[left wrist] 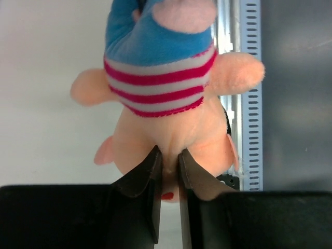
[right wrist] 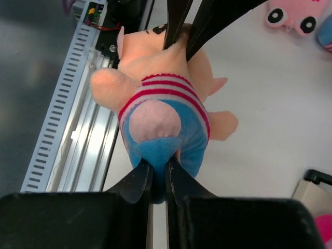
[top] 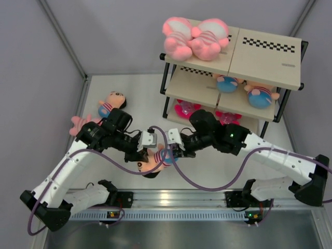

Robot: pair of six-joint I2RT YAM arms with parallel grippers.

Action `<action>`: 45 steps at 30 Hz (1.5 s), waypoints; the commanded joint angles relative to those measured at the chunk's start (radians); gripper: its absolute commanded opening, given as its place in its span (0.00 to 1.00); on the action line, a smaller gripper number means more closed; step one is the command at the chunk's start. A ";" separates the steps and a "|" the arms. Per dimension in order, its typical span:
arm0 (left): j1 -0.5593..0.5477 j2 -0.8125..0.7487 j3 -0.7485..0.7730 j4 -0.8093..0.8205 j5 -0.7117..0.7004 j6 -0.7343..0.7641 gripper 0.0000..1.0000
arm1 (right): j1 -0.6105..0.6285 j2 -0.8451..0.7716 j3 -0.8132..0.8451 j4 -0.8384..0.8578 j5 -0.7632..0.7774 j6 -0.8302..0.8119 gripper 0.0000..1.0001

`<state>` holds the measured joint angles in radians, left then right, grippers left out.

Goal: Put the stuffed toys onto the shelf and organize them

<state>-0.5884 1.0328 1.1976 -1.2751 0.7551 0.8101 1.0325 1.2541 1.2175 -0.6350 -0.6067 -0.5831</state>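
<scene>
Two grippers are clamped on one soft plush doll (top: 155, 160), held at 6 o'clock in the top view. The left gripper (left wrist: 168, 156) is pinched into its fuzzy, rounded tan head, the right gripper (right wrist: 158, 167) into its blue cloth. Its face is largely hidden. The wooden-boarded, black-framed shelf (top: 264, 57) is seen at 1 o'clock

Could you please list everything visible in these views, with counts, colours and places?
shelf: one, black frame, beige boards, far right.
pink toys: two, pink striped, top tier, left board.
shelved dolls: two, blue shirts, middle tier.
magenta toys: two visible, bottom tier.
loose doll: one, blue shirt, on table, left.
loose pink toy: one, beside loose doll, partly hidden.
held doll: one, tan, blue-and-red striped shirt, between both grippers.
left gripper: black, shut on held doll.
right gripper: black, shut on held doll.
</scene>
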 commanded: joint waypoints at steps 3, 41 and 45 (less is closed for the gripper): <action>-0.001 -0.014 0.010 0.183 -0.293 -0.212 0.41 | 0.031 -0.175 -0.099 0.199 0.237 0.189 0.00; 0.022 -0.119 -0.047 0.281 -0.708 -0.347 0.99 | -0.084 -0.011 -0.101 0.850 1.556 0.035 0.00; 0.022 -0.103 -0.047 0.283 -0.686 -0.345 0.99 | -0.086 -0.065 -0.144 0.871 1.567 0.008 0.00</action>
<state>-0.5697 0.9337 1.1534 -1.0378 0.0452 0.4656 0.9485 1.2484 1.0863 0.1352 0.9367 -0.5804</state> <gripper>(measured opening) 0.985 0.047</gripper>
